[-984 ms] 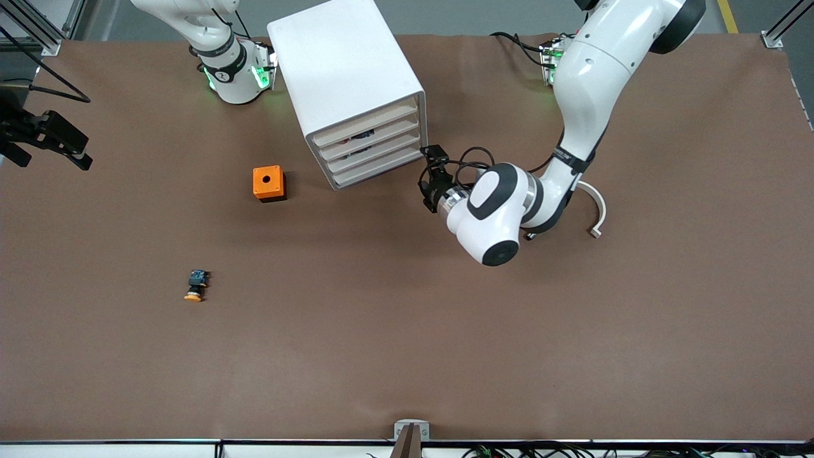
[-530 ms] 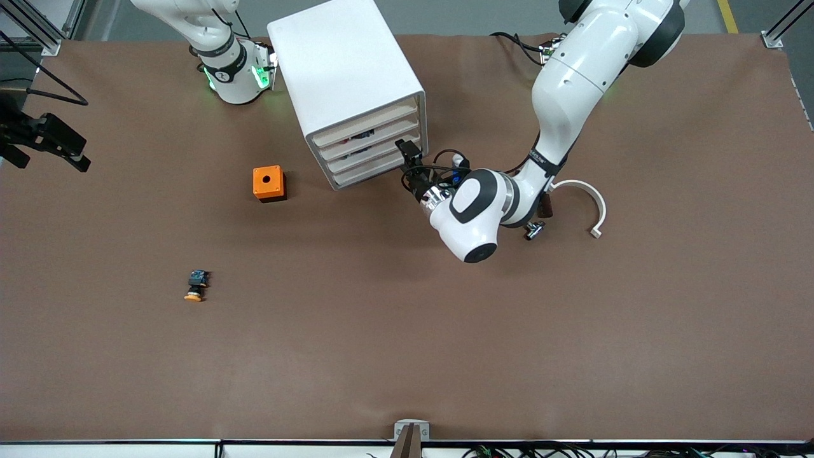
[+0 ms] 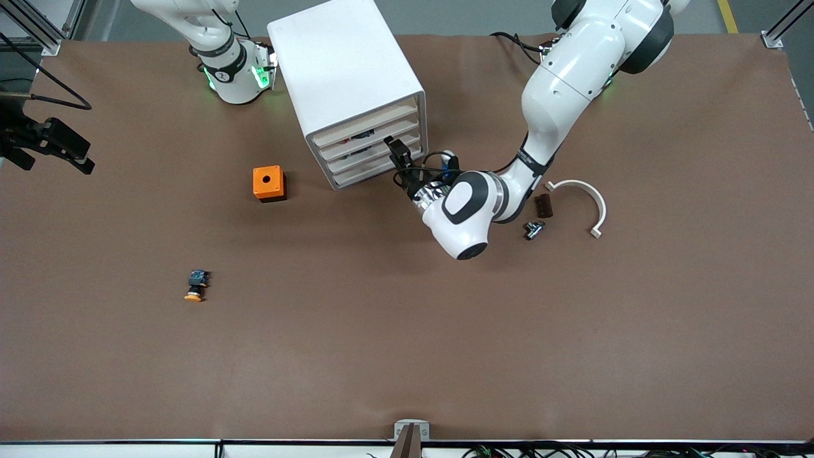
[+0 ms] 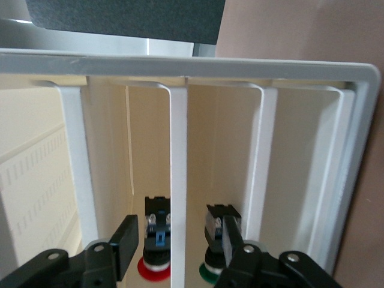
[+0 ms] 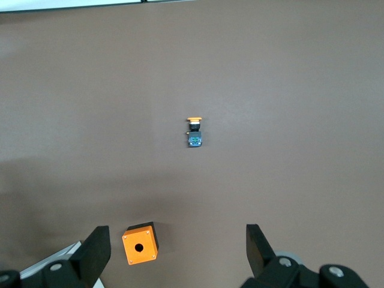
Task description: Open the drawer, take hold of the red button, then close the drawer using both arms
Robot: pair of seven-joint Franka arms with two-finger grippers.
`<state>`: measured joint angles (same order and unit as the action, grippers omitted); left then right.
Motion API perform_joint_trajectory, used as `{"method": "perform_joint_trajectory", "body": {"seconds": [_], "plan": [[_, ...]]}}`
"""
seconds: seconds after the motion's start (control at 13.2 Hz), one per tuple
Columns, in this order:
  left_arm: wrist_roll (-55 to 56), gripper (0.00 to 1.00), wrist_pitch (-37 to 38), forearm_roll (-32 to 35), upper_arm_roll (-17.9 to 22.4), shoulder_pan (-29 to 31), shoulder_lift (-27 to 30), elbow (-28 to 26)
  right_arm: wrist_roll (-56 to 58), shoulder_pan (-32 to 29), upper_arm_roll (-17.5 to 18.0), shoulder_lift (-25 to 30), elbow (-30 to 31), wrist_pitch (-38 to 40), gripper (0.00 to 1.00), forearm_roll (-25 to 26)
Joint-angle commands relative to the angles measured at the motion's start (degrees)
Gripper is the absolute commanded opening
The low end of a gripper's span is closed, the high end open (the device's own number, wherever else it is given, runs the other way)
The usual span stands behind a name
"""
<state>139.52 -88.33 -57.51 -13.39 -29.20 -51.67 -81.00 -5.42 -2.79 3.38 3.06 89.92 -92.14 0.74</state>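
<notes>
The button (image 4: 155,267), red-capped with a black body, lies inside the white cabinet (image 3: 343,63), in the space just beside a slim cream drawer (image 4: 178,180) front, one of the two middle fronts of the four. A green-capped button (image 4: 210,273) sits in the next space. All four drawers look pushed in.

The left gripper (image 4: 178,237) is at the cabinet's face, in the upper centre of the front view. Its fingers (image 4: 126,240) are parted, one on each side of that drawer front, with a little gap showing on both sides, so it has hold of nothing.

The right gripper (image 5: 175,243) hangs at the edge of the front view's upper part, over the right arm's end of the tabletop (image 3: 407,331). It is spread wide and empty, and its arm waits.

An orange box (image 3: 268,183) stands beside the cabinet. An orange-capped button (image 3: 196,286) lies lower in the frame, nearer the front camera. Toward the left arm's end lie a white curved piece (image 3: 582,197), a small brown block (image 3: 542,205) and a small metal fitting (image 3: 533,229).
</notes>
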Motion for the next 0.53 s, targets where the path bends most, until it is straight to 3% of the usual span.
{"method": "perform_joint_trajectory", "body": {"seconds": [0.0, 0.15, 0.45], "plan": [[1.1, 0.52, 1.4, -1.6, 0.2, -1.8, -1.7, 1.1, -5.4, 0.4, 0.1, -1.8, -0.9, 0.0, 1.00, -2.4], [1.1, 0.42, 1.5, -1.7, 0.2, -2.8, -1.9, 1.1, -10.0, 1.7, 0.2, -3.3, -1.3, -0.1, 1.00, -4.1], [1.0, 0.01, 2.2, -1.6, 0.2, -2.4, -2.4, 1.2, -20.6, 3.1, 0.4, -6.3, -1.5, -0.1, 1.00, -7.8]]}}
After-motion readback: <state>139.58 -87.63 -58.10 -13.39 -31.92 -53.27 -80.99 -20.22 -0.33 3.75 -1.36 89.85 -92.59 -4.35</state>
